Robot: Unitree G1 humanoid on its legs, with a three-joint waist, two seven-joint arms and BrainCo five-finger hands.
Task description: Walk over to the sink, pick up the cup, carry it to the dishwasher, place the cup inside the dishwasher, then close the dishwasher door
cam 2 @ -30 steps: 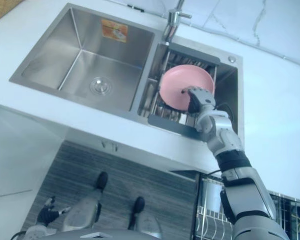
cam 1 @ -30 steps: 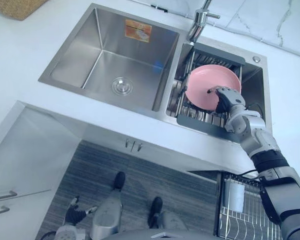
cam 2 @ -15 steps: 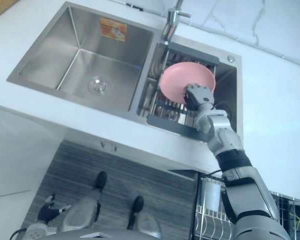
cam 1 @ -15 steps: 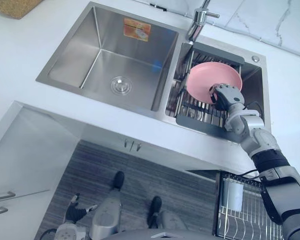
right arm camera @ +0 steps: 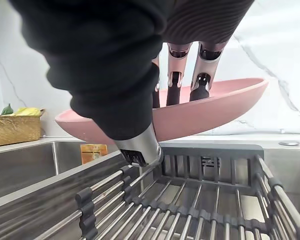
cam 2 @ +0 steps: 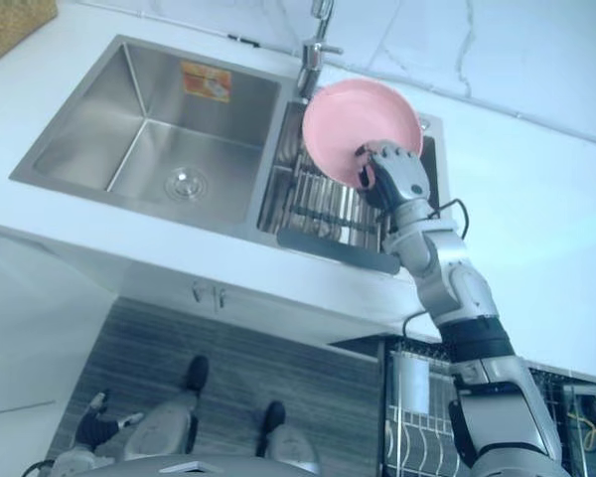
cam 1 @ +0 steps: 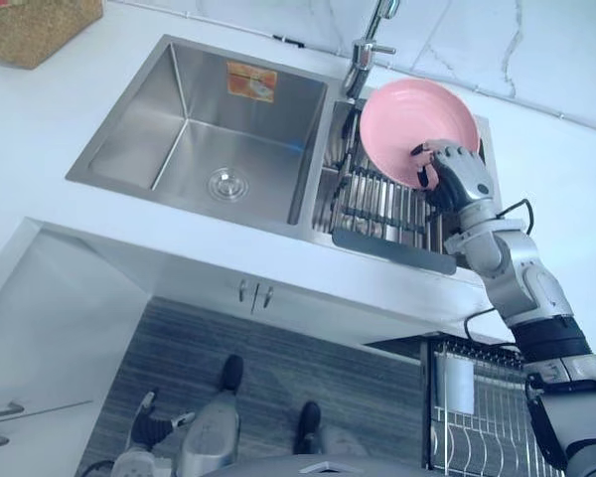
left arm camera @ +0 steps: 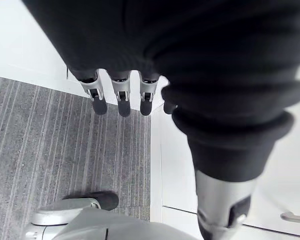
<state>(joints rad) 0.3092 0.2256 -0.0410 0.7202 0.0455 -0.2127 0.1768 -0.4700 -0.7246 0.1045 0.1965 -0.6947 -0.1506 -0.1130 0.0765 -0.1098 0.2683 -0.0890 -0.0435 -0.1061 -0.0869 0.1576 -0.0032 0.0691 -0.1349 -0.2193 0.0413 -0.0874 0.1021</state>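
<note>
Right hand pinches the lower rim of the shallow round pink plate, fingers curled inside it, holding it tilted above the dark wire rack at upper right of the frame. Stiff, light and likely slick, it suits this rim hold; left hand hangs slack-fingered.

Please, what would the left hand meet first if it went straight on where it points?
Probably the grey striped floor: the left hand hangs pointing down at it, nothing between.
</note>
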